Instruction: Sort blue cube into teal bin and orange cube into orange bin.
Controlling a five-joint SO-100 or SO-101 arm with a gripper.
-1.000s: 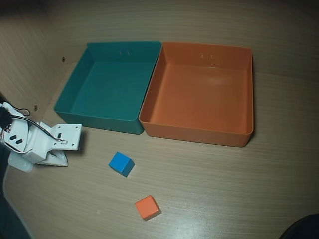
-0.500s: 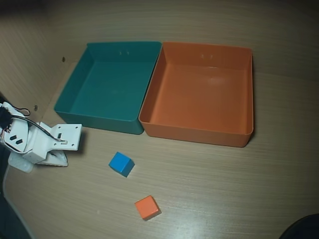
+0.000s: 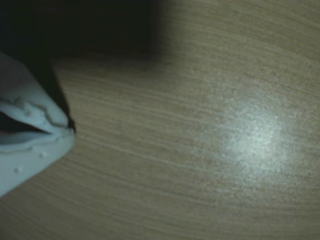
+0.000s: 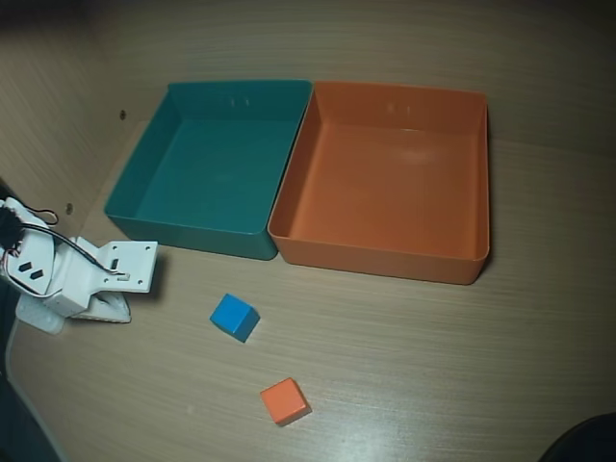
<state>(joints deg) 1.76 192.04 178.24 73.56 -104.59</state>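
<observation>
Nothing of note has changed over the last second: the arm sits at the left edge of the overhead view exactly where it was, and both cubes lie where they lay. The blue cube (image 4: 234,317) rests on the bare bench (image 4: 433,356), just in front of the teal bin (image 4: 135,185) and apart from it; the orange cube (image 4: 284,400) lies nearer the camera's lower edge, well short of the orange bin (image 4: 483,183). Both bins stand empty, side by side with walls touching. The claw (image 3: 62,132) shows in the wrist view as two pale fingertips pressed together over plain wood, pinching nothing; no cube appears in that view. Judgement: sorting has not begun, and the standstill suggests the arm is parked at rest. The blue cube is the closer piece to the arm, so a reach toward it seems the likely opening step.
</observation>
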